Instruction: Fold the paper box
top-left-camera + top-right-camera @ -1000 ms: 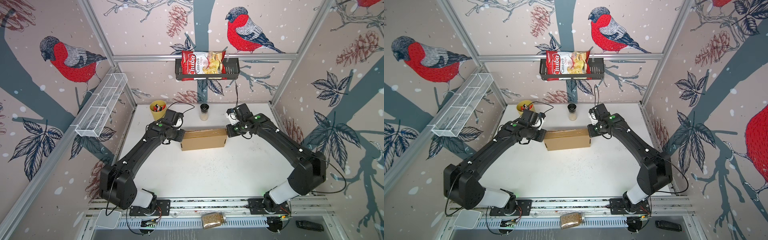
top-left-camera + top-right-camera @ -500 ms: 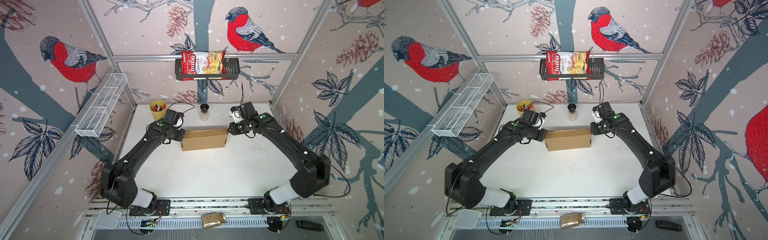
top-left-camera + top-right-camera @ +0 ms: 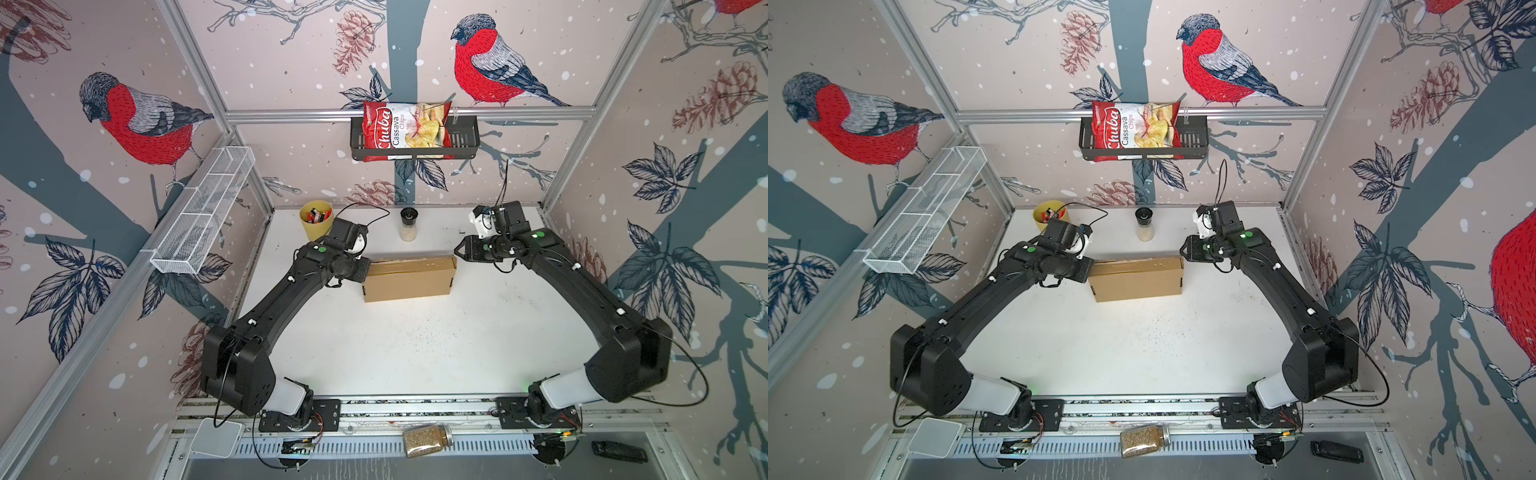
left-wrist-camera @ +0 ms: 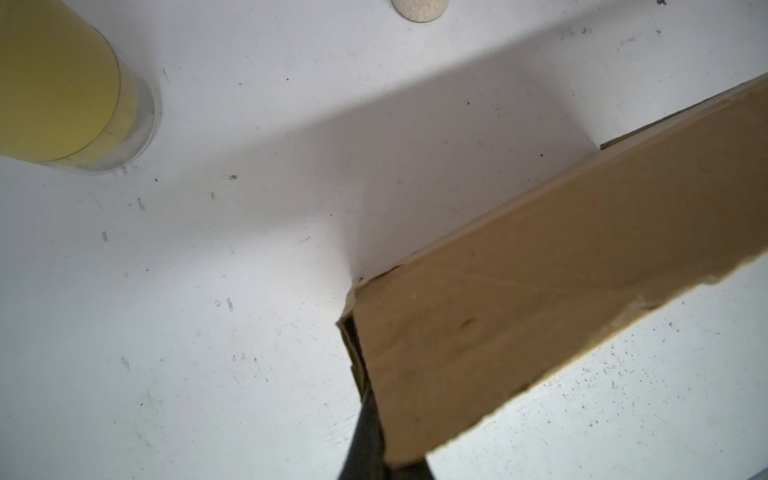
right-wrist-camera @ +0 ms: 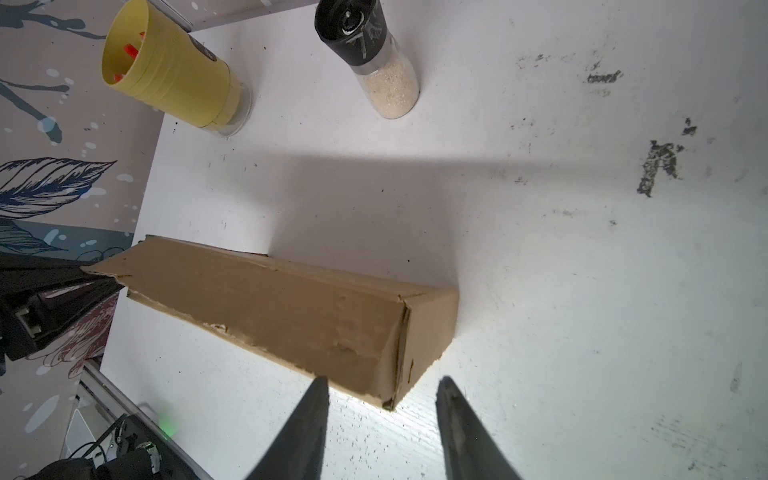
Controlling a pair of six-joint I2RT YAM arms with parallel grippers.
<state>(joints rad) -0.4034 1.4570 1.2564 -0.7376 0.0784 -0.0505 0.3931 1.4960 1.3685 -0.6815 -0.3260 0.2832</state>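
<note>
— Start on the left. What is the left gripper [image 3: 366, 267] doing?
— It is clamped on the left end of the paper box [image 3: 409, 280]. The left wrist view shows one dark finger [image 4: 365, 436] against that edge, and the cardboard hides its partner. The right wrist view shows both meeting there.
— And where is the box?
— It is closed up, on the white table [image 3: 415, 345], mid-width and toward the far side. It lies nearer than the yellow cup [image 3: 316, 218] and the grinder [image 3: 408, 224].
— And the right side?
— The right gripper [image 3: 456, 251] stands parted just beside the box's right end. In the right wrist view its fingers [image 5: 307, 419] are spread, with a corner of that end showing in the gap. I cannot tell whether they touch.
</note>
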